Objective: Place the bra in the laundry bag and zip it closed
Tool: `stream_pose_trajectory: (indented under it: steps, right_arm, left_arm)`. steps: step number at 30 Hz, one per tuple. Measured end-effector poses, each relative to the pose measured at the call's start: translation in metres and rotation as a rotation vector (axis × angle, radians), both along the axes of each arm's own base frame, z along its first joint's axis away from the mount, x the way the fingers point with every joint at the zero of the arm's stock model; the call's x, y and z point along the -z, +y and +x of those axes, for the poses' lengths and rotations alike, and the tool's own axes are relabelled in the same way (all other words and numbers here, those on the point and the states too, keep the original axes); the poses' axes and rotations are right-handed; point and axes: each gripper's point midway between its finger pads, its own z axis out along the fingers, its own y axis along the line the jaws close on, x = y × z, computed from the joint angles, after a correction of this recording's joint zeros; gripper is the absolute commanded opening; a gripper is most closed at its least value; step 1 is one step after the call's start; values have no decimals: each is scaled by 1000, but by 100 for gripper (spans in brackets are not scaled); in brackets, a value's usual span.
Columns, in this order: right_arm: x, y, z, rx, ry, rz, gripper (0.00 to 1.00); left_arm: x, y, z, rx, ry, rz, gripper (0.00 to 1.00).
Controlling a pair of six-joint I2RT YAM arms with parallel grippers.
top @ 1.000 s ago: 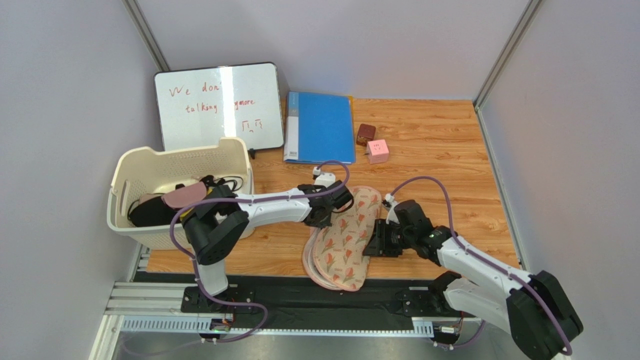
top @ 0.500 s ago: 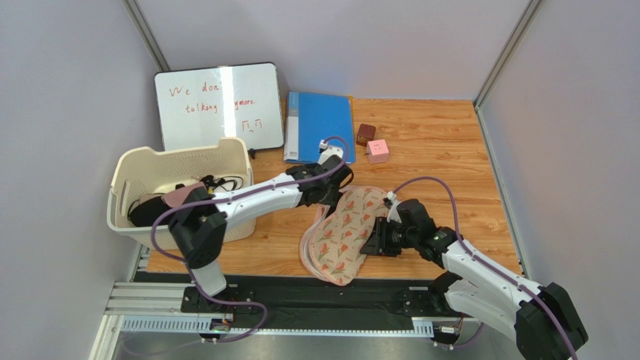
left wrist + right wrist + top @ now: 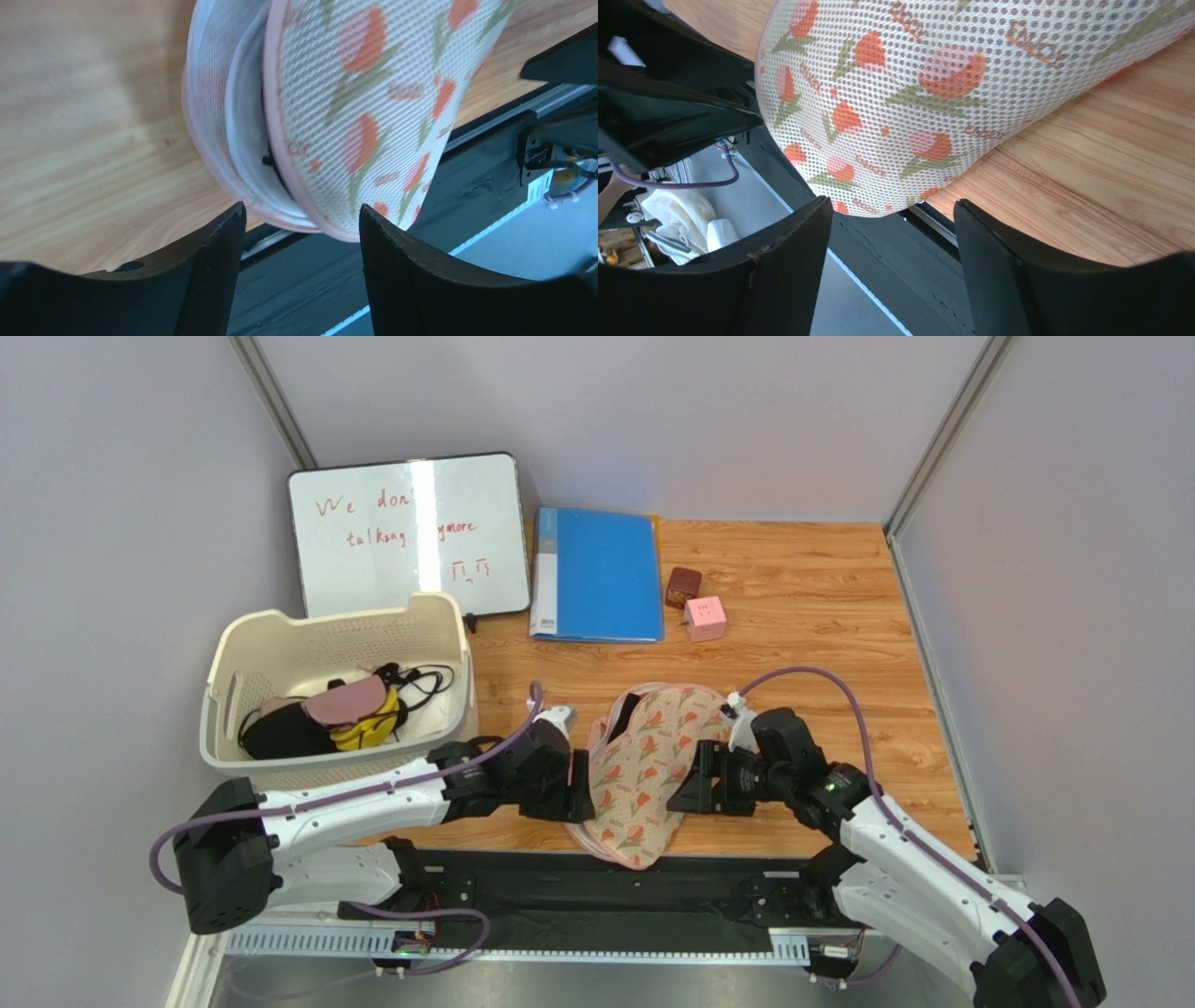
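While apart, left fingers point(image 3: 207, 280) and right fingers point(image 3: 784, 273) beside the laundry bag point(image 3: 645, 770) on wood tabletop point(image 3: 814, 616), grey walls point(image 3: 631, 406) around.

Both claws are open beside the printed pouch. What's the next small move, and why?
Probably ease the left claw forward and close it on the nearest pink-edged rim of the peanut-shaped tulip-print mesh laundry bag. Its two halves gape there, something dark between them, so it looks not fully zipped; the right claw is open too, holding nothing.

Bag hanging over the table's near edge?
Yes, the right wrist view shows the bag's end reaching past the wooden table edge, over the black strip.
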Motion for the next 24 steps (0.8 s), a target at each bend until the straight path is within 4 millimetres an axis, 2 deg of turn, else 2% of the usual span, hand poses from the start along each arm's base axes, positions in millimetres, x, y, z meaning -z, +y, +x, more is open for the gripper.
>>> stream_pose_trajectory:
  steps: [4, 5, 9, 13, 14, 15, 16, 17, 24]
  right_arm:
    - [-2, 1, -2, -1, -2, 17, 73]
    - [-1, 1, -3, -1, 6, 19, 73]
    - [7, 0, -10, -4, 46, 19, 73]
    - [11, 1, -12, -7, 69, 14, 72]
    - [11, 1, -11, -6, 72, 14, 73]
    - [11, 1, -11, -5, 72, 15, 73]
    - [11, 2, -10, -3, 72, 19, 73]
    - [10, 3, -10, 0, 73, 25, 73]
    - [14, 8, -10, 8, 101, 62, 73]
  left_arm:
    - [22, 9, -19, -45, 82, -48, 60]
    - [23, 10, -21, -54, 91, -56, 56]
    - [19, 1, -17, -89, 95, -114, 48]
    - [13, -5, -13, -119, 90, -151, 31]
    - [14, -5, -11, -129, 85, -149, 20]
    - [14, -4, -9, -140, 81, -146, 15]
    - [14, -3, -7, -152, 77, -143, 4]
    - [15, 0, -3, -165, 72, -135, 0]
    - [20, 22, 35, -273, 34, -27, 0]
